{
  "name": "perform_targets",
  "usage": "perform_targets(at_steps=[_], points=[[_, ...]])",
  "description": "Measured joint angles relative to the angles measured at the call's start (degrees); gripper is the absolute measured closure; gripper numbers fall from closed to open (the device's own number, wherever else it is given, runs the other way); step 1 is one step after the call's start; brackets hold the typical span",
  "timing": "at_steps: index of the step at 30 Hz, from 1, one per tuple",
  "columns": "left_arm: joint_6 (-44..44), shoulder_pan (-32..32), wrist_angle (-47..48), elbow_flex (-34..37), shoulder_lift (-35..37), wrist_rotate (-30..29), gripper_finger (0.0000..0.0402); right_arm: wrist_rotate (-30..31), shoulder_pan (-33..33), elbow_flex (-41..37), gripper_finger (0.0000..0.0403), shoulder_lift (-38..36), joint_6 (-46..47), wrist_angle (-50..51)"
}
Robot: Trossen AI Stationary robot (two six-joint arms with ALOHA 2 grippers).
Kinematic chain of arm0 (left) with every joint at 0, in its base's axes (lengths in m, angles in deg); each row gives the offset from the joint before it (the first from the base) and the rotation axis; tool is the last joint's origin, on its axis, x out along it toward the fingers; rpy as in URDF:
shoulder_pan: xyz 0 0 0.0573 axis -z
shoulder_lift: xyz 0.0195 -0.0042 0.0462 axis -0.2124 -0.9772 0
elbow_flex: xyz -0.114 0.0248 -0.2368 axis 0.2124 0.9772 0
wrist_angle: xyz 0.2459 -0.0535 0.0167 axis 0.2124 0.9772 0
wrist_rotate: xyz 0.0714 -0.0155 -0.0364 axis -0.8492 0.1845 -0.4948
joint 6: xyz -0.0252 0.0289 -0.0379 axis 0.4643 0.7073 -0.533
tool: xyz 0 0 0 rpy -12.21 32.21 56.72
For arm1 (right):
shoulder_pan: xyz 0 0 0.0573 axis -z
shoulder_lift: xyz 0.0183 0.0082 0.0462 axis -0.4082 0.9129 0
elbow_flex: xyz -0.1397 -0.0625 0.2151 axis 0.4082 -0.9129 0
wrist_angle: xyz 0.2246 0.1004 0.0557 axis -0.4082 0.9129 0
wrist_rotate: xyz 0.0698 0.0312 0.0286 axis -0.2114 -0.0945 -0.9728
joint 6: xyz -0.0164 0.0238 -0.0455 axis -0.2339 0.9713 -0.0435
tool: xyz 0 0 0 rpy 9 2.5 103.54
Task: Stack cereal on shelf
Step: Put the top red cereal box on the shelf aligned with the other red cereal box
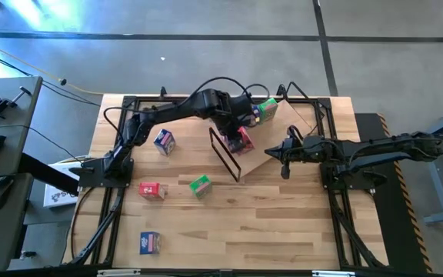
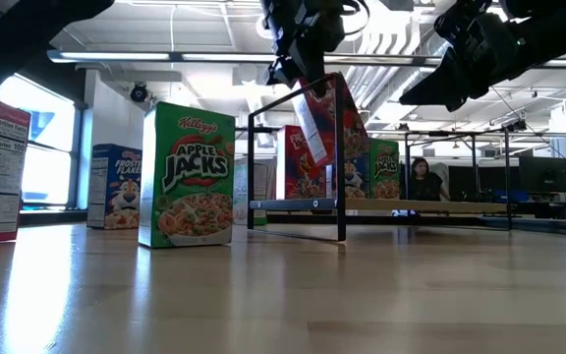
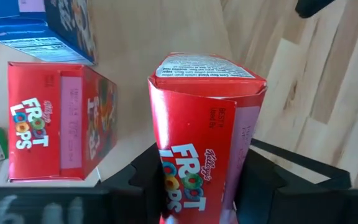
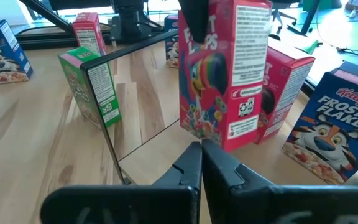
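Two arms meet over your slanted shelf point(image 1: 294, 131) at the far middle of the table point(image 1: 283, 231). Your left gripper point(image 3: 197, 186) hangs above the board's near-left part with a red Froot Loops box point(image 3: 207, 134) between its fingers; the box is tilted and its lower end sits just above the board, though you cannot tell whether it touches. The fingers flank the box on both sides, but whether they press it or stand slightly off it cannot be told. Your right gripper point(image 4: 201, 163) waits just right of the shelf, fingers together, pointing at that box. Beside the held box a second red box point(image 3: 55, 121) stands on the shelf, with a blue Frosted Flakes box point(image 4: 331, 134) next to it and a green-topped box point(image 1: 267, 108) at the far end. The black wire frame point(image 1: 225, 154) runs along the shelf's left edge. Out on the table you have four loose boxes: a green Apple Jacks box point(image 2: 187, 177), a red box point(image 1: 152, 190) to its left, a blue box point(image 1: 164, 141) farther back, and another blue box point(image 1: 151, 243) near the front-left corner.
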Motion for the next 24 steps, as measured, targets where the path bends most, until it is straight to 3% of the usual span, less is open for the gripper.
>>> perform_targets(at_steps=[8,12,19,24], points=[[-0.3,0.4,-0.1,0.0,0.0,-0.5,0.0206,-0.1,0.0,0.0,0.0403,0.0,0.2,0.0],[-0.5,0.4,-0.1,0.0,0.0,-0.7,0.0199,-0.2,0.0,0.0,0.0403,0.0,1.2,0.0],[1.1,0.4,-0.5,-1.0,0.2,-1.9,0.0236,-3.1,0.0,0.0,0.0403,0.0,2.6,0.5],[4.0,2.1,-0.4,-0.9,4.2,-9.9,0.0294,-3.2,0.0,0.0,0.0402,0.0,3.9,1.0]])
